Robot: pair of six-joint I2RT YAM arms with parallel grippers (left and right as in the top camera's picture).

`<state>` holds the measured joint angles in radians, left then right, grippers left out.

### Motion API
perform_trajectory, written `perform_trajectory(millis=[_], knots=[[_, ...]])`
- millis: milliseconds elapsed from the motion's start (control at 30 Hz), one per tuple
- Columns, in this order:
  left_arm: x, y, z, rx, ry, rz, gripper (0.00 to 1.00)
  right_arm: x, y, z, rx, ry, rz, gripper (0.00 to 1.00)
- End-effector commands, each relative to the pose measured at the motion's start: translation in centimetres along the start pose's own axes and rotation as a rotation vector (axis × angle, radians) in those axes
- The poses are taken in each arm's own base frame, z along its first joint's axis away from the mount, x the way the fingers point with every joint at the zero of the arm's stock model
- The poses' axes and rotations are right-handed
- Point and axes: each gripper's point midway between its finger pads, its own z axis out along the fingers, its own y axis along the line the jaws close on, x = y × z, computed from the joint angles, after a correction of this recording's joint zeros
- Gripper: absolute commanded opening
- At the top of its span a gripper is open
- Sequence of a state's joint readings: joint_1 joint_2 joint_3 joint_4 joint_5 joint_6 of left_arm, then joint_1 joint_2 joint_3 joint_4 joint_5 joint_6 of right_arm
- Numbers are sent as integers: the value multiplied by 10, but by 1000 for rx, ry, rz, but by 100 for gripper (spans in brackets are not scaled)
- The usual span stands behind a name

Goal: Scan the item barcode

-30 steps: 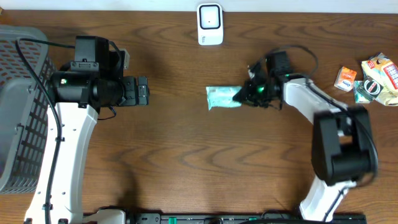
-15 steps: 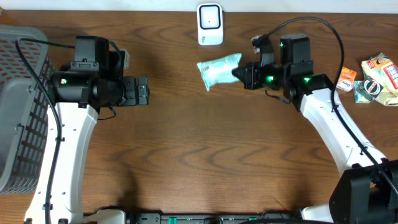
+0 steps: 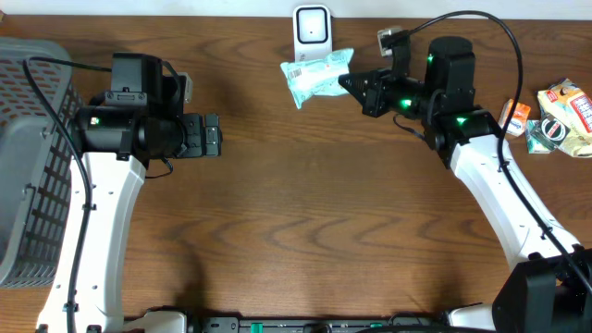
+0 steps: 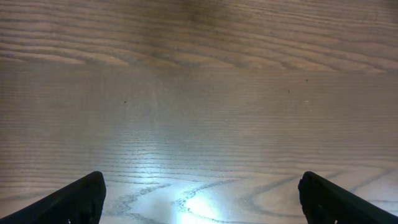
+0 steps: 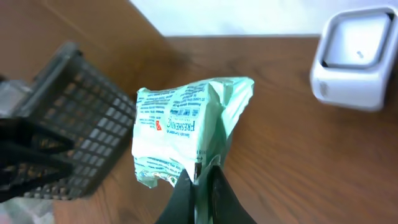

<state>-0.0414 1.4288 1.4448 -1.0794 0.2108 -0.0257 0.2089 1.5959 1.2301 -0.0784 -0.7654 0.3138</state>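
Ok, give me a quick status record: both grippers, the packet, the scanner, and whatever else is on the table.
right gripper: shut on the green packet, pinching one end
green packet: held beside the front edge of the white scanner
barcode label: on the packet's upward face in the overhead view
white scanner: at the far edge of the table, centre
left gripper: open, empty, over bare wood
basket: at the left edge
snack packets: small pile at the right edge
scan: cannot tell whether done
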Motion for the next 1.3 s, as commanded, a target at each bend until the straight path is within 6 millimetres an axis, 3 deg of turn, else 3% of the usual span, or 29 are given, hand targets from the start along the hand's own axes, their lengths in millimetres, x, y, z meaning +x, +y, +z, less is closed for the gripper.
perform_trajectory(millis=[0, 167, 667, 800, 967, 1000, 1100, 1133, 1267], knots=[[2, 0, 2, -2, 11, 3, 98, -18, 34, -8, -137, -40, -42, 1], [2, 0, 2, -2, 11, 3, 98, -38, 39, -14, -166, -105, -16, 1], [2, 0, 2, -2, 11, 3, 98, -25, 26, -13, -122, -60, 0, 1], [2, 0, 2, -2, 11, 3, 98, -11, -6, -9, 54, -33, 64, 1], [2, 0, 2, -2, 11, 3, 97, 35, -54, -11, 352, 89, 162, 1], [2, 0, 2, -2, 11, 3, 98, 44, -58, -11, 386, 115, 175, 4], [2, 0, 2, -2, 11, 3, 98, 70, -60, -7, 423, 199, 237, 43], [2, 0, 2, -2, 11, 3, 98, 78, -60, -3, 426, 218, 273, 52], [2, 0, 2, -3, 11, 3, 98, 106, -59, 20, 434, 274, 399, 67]])
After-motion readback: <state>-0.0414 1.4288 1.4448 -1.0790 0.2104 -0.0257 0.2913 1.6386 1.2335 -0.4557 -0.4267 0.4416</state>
